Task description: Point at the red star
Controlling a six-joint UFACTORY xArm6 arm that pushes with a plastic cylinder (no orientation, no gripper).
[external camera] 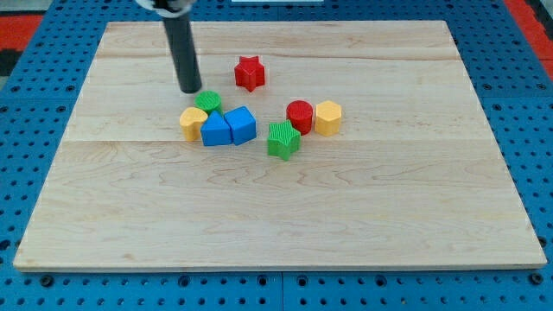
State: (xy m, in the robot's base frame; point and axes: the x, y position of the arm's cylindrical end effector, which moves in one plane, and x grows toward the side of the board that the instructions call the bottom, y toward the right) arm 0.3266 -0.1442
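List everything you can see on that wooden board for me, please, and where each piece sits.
red star: 1, red, upper middle, apart from the others
green cylinder: 1, green, just right of my tip
yellow block: 1, yellow, left end of cluster
blue blocks: 2, blue, side by side
green block: 1, green, centre
red cylinder: 1, red, beside yellow hexagon
yellow hexagon: 1, yellow, rightmost
wooden board: 1, pale wood
my tip: 1, dark rod, left of red star
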